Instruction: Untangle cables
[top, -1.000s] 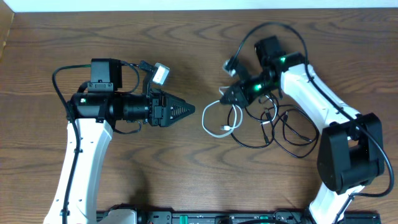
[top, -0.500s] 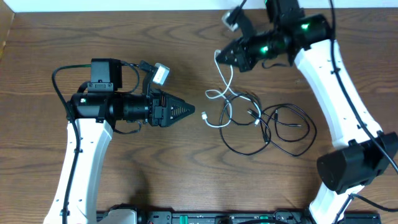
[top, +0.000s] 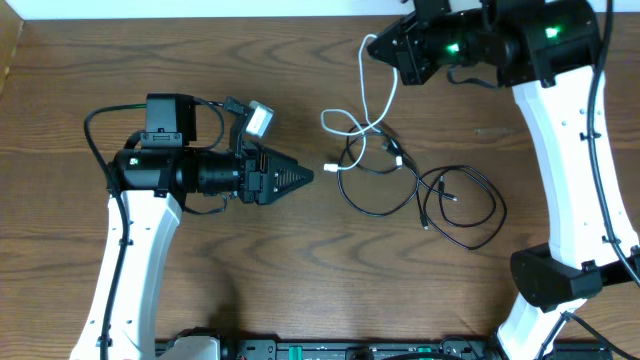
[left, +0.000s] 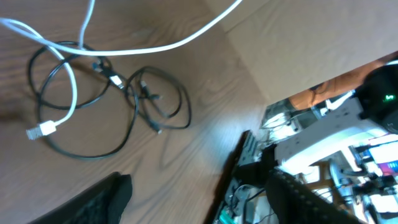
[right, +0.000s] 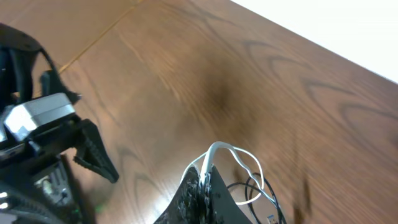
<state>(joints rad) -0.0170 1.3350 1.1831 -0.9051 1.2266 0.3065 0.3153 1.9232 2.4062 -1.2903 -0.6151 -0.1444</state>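
The right end effector (top: 372, 48) is pinching the thin white cord (top: 389, 88) between its closed fingers, up near the far edge of the bench (top: 200, 280). In the right wrist view a short loop of that cord is arching out just past the fingertips (right: 200, 182). From the grip, the white cord is trailing down and away from the right end effector. It is curling into a small loop and then crossing over the black cords (left: 132, 93). Its white plug (top: 330, 168) is resting on the bench just ahead of the left end effector (top: 306, 178), near the tips but not touching them.

The left end effector is hovering with its fingers standing wide apart, as the left wrist view is showing, and nothing is sitting between them. It is pointing toward the tangle.

The black cords are lying flat on the bench, in front of the left end effector and well below the right one. One larger loop is sitting closest to the left tips, under the white cord. Smaller loops with little plug ends are spreading out beyond it, farther from the left end effector.
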